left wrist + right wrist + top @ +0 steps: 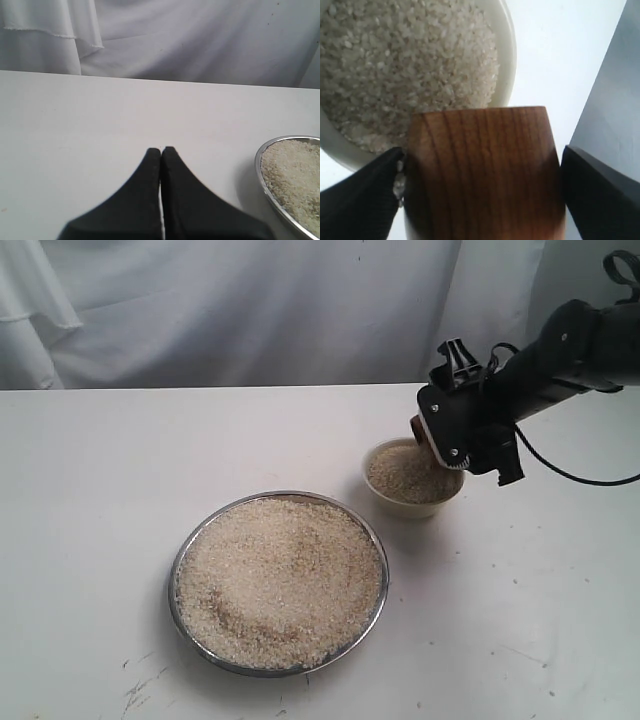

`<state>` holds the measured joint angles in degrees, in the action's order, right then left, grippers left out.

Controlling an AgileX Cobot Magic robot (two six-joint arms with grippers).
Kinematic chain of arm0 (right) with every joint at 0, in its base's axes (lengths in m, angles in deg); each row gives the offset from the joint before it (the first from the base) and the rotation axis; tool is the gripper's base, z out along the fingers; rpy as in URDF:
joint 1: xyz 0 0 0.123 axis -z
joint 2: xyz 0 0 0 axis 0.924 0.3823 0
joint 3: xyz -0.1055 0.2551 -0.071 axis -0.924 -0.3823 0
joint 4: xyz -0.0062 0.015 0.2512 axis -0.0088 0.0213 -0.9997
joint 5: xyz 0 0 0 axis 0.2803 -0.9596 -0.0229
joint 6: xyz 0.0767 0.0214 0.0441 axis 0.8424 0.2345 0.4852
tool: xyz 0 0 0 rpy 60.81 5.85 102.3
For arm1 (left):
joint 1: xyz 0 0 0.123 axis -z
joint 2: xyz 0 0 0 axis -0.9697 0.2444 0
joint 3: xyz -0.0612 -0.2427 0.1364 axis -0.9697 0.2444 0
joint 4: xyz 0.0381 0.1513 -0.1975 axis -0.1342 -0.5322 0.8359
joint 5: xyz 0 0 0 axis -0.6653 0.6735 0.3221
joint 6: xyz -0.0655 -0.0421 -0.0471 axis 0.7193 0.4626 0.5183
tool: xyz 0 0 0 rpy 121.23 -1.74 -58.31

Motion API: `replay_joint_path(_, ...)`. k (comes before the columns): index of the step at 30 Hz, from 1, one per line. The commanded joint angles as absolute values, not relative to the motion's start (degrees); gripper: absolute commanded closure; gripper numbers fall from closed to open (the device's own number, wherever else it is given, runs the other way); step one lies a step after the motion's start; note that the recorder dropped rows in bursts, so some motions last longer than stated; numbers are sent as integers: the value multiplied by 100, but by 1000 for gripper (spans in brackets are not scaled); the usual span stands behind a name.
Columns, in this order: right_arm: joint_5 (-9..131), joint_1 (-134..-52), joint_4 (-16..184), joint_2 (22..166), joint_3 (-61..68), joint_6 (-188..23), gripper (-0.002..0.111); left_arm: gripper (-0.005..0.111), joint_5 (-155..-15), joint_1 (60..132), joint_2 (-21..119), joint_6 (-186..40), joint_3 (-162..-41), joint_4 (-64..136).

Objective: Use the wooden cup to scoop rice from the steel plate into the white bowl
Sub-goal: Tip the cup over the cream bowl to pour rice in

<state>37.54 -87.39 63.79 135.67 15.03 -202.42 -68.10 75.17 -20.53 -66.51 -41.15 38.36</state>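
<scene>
The steel plate [372, 585] lies at the table's front middle, heaped with rice [280, 580]. Behind it to the right stands the white bowl [400, 508], also holding rice [405, 475]. My right gripper [432, 438] hangs over the bowl's right rim, shut on the wooden cup [417, 429], which is tipped toward the bowl. In the right wrist view the cup [482, 172] fills the space between the two black fingers [355, 200], above the bowl [507, 45]. My left gripper [161, 149] is shut and empty over bare table beside the plate [260, 170]; it is outside the exterior view.
White cloth [250, 310] hangs behind the table. The white tabletop [100, 500] stretches wide to the left of the plate. A black cable [570, 475] trails from the right arm above the table's right side.
</scene>
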Motion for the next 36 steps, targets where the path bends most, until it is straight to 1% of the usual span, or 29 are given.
replay_joint_path(1,3974,-8985,6649,13497,1515,-20282,108,107,-6846,7526,-2081,-6633,-4089,3841)
replay_joint_path(7,3961,-9147,6942,13497,1515,-20249,108,107,-6846,7526,-2081,-6633,-4089,3841)
replay_joint_path(24,4258,-9159,7884,13497,1515,-20258,108,107,-6846,7526,-2081,-6633,-4089,3841)
replay_joint_path(36,4316,-9429,8464,13312,1515,-20246,108,107,-6846,7526,-2081,-6633,-4089,3841)
